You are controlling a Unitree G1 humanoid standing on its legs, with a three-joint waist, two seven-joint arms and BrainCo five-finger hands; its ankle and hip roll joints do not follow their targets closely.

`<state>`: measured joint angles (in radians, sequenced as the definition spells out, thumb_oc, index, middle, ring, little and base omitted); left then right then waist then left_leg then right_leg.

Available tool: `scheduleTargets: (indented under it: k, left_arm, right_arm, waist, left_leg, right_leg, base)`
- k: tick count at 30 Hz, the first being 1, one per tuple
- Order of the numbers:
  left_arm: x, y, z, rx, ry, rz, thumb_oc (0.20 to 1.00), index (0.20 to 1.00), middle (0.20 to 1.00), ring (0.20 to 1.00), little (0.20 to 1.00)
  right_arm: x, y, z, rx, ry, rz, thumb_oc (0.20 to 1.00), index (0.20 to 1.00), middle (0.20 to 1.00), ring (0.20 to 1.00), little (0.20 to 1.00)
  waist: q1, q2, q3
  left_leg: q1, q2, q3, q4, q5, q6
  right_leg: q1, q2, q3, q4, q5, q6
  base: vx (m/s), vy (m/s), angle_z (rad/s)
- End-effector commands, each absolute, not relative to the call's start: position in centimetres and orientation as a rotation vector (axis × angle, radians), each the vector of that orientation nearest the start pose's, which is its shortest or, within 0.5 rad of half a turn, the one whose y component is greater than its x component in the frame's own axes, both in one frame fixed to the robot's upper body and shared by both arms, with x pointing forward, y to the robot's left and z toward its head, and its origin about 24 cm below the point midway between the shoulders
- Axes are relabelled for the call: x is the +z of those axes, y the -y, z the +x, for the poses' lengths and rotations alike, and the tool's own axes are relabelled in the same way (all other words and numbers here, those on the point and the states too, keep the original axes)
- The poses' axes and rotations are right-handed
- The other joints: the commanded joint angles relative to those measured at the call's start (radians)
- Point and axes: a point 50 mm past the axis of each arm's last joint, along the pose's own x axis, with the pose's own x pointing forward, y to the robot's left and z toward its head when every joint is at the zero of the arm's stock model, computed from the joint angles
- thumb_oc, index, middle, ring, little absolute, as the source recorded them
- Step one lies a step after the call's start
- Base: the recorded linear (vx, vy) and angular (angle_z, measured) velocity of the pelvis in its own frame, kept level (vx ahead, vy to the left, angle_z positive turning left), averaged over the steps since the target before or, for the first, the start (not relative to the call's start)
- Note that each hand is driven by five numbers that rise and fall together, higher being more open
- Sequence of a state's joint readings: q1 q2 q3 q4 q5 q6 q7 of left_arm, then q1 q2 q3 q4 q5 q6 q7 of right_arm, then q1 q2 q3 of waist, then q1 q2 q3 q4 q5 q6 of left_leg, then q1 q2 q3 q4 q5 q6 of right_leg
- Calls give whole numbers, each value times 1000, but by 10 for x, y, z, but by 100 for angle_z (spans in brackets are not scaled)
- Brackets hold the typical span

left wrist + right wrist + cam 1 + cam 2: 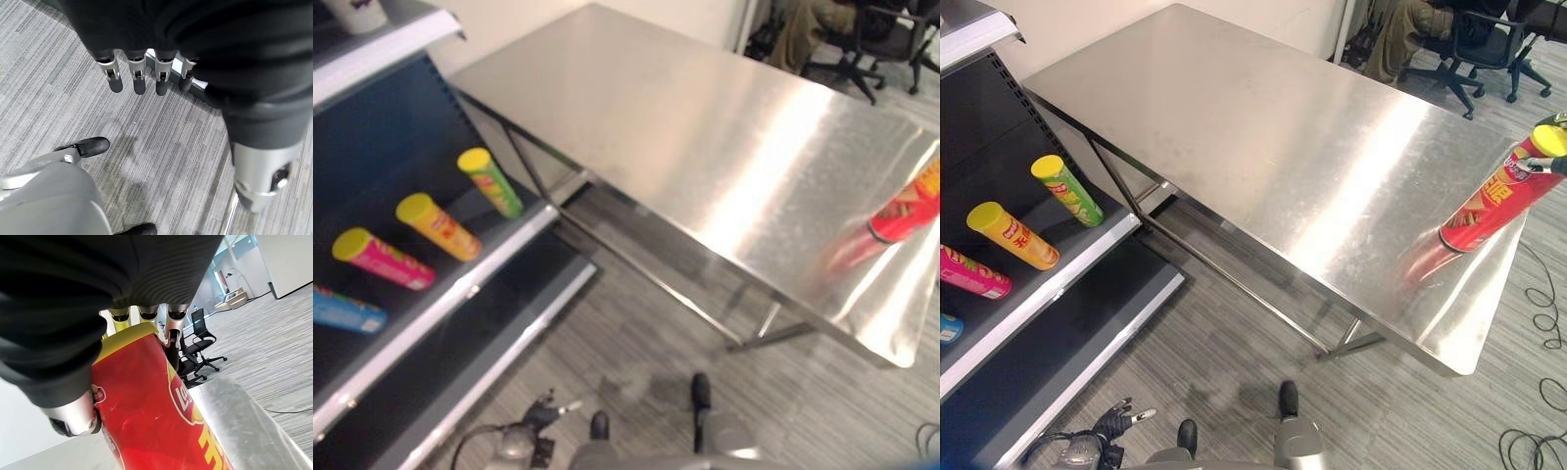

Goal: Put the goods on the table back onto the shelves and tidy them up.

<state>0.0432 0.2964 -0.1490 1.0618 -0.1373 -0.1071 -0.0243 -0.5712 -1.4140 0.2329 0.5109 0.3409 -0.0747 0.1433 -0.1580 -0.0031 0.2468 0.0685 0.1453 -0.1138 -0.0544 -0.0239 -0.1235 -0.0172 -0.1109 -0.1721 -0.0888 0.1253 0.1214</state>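
Within the right hand, at the table's near right edge, the red can is clasped near its yellow lid, long axis tilted; the shelf lies well leftward. Relaxed fingers are shown by the left hand, low over floor.

The table is seen as brushed metal, smooth and brightly reflective. A glossy printed skin is shown on the red can, possibly coated card. The shelf edge looks painted metal; the floor appears matt, ribbed carpet.
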Motion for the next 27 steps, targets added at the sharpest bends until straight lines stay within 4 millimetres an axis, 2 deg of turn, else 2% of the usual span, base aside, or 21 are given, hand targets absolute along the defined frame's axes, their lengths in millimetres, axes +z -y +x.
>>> scheduleTargets:
  k: [1, 3, 4, 5, 6, 7, 10, 14, 16, 19, 20, 21, 22, 23, 24, 25, 26, 27]
  left_arm:
    - [-128, -282, 126, 159, -953, 282, 1000, 1000, 1000, 1000, 1000]
    - [-128, -284, 124, 170, -958, 282, 1000, 1000, 1000, 1000, 1000]
    - [-128, -284, 124, 170, -958, 283, 1000, 1000, 1000, 1000, 1000]
    - [-129, -286, 121, 185, -963, 280, 1000, 1000, 1000, 1000, 1000]
    - [-128, -286, 121, 184, -963, 283, 1000, 1000, 1000, 1000, 1000]
    - [-129, -287, 120, 197, -967, 280, 1000, 1000, 1000, 1000, 1000]
    - [-129, -290, 117, 213, -973, 279, 1000, 1000, 1000, 1000, 1000]
    - [-127, -295, 117, 254, -966, 255, 1000, 1000, 1000, 1000, 1000]
    - [-126, -297, 117, 281, -953, 236, 1000, 1000, 1000, 1000, 1000]
    - [-124, -301, 116, 317, -943, 214, 1000, 1000, 1000, 1000, 1000]
    - [-123, -305, 113, 354, -937, 195, 1000, 1000, 1000, 1000, 1000]
    - [-123, -305, 113, 354, -936, 194, 1000, 1000, 1000, 1000, 1000]
    - [-124, -307, 106, 376, -945, 182, 1000, 1000, 1000, 1000, 1000]
    - [-125, -308, 103, 387, -955, 175, 1000, 1000, 1000, 1000, 1000]
    - [-125, -308, 103, 387, -955, 175, 1000, 1000, 1000, 1000, 1000]
    - [-125, -310, 100, 403, -961, 167, 1000, 1000, 1000, 1000, 1000]
    - [-126, -309, 99, 408, -967, 162, 1000, 1000, 1000, 1000, 1000]
    - [-126, -309, 99, 407, -967, 163, 1000, 1000, 1000, 1000, 1000]
  right_arm:
    - [316, 352, 277, -175, 449, -770, 200, 200, 200, 200, 200]
    - [323, 353, 266, -224, 590, -643, 200, 200, 200, 200, 200]
    - [323, 354, 265, -226, 589, -643, 200, 200, 200, 200, 200]
    - [333, 346, 258, -234, 715, -569, 200, 200, 200, 200, 200]
    - [332, 347, 257, -238, 714, -568, 200, 200, 200, 200, 200]
    - [347, 334, 250, -215, 859, -496, 200, 200, 200, 200, 200]
    - [361, 313, 244, -129, 1012, -389, 200, 200, 200, 200, 200]
    - [372, 289, 238, -1, 1118, -315, 200, 200, 200, 200, 200]
    - [381, 276, 235, 62, 1165, -310, 200, 200, 200, 200, 200]
    - [387, 267, 231, 102, 1194, -327, 200, 200, 200, 200, 200]
    - [391, 259, 230, 140, 1204, -345, 200, 200, 200, 200, 200]
    - [391, 258, 230, 140, 1205, -346, 200, 200, 200, 200, 200]
    - [390, 249, 233, 176, 1197, -369, 200, 200, 200, 200, 200]
    - [387, 245, 234, 204, 1185, -373, 200, 200, 200, 200, 200]
    - [386, 245, 234, 204, 1185, -373, 200, 200, 200, 200, 200]
    - [384, 242, 235, 222, 1169, -395, 200, 200, 200, 200, 200]
    - [378, 235, 235, 266, 1146, -415, 200, 200, 200, 200, 200]
    - [378, 235, 235, 266, 1145, -414, 200, 200, 200, 200, 200]
  waist:
    - [27, -82, -38]
    - [36, -76, -41]
    - [38, -77, -40]
    - [44, -67, -46]
    - [46, -68, -46]
    - [57, -60, -53]
    - [79, -52, -56]
    - [108, -45, -43]
    - [137, -44, -28]
    - [144, -46, -17]
    - [153, -54, -7]
    - [150, -54, -10]
    - [163, -63, -6]
    - [162, -64, -9]
    - [161, -64, -11]
    - [159, -64, -15]
    - [146, -56, -29]
    - [146, -56, -30]
  left_leg:
    - [-30, 56, 17, 96, -79, -55]
    - [-30, 59, 9, 98, -80, -56]
    - [-30, 59, 9, 98, -80, -56]
    - [-33, 61, 1, 102, -80, -58]
    - [-33, 61, -1, 102, -80, -58]
    - [-36, 65, -13, 106, -78, -63]
    - [-45, 70, -40, 118, -70, -71]
    - [-78, 71, -108, 142, -24, -93]
    - [-101, 59, -156, 137, -6, -101]
    - [-145, 43, -169, 132, 13, -99]
    - [-152, 54, -118, 145, 3, -95]
    - [-159, 51, -119, 144, 9, -93]
    - [-135, 86, -49, 170, 6, -83]
    - [-122, 104, -28, 174, 18, -79]
    - [-124, 103, -29, 174, 19, -79]
    - [-99, 135, -4, 183, 34, -80]
    - [-54, 185, 36, 182, 61, -88]
    - [-53, 186, 36, 179, 62, -88]
  right_leg:
    - [51, -32, 16, 148, -261, 37]
    - [56, -29, 9, 152, -270, 33]
    - [57, -29, 9, 152, -270, 33]
    - [60, -26, 1, 156, -280, 28]
    - [60, -26, -1, 157, -281, 27]
    - [67, -21, -7, 161, -291, 20]
    - [78, -10, -22, 164, -309, 6]
    - [94, 11, -61, 163, -333, -22]
    - [99, 16, -89, 165, -346, -31]
    - [80, 3, -127, 178, -348, -32]
    - [60, -16, -146, 201, -353, -37]
    - [55, -19, -148, 200, -347, -35]
    - [33, -41, -163, 222, -343, -40]
    - [14, -57, -175, 233, -333, -37]
    - [13, -58, -176, 233, -333, -37]
    - [-8, -81, -193, 254, -324, -34]
    - [-40, -113, -218, 285, -321, -27]
    - [-42, -114, -217, 288, -323, -27]
  base:
    - [-14, -42, 1]
    - [-6, -39, 8]
    - [-8, -59, 9]
    - [-6, -44, 5]
    - [-2, -89, 8]
    - [4, -74, 13]
    - [-13, -102, 25]
    - [-39, -101, 31]
    - [-116, -93, 59]
    - [-151, -7, 57]
    - [-112, 50, 61]
    - [-204, 111, 61]
    - [-187, 133, 35]
    - [-176, 125, 10]
    - [-150, 139, 13]
    - [-180, 224, 28]
    - [-179, 222, 42]
    - [-232, 357, 43]
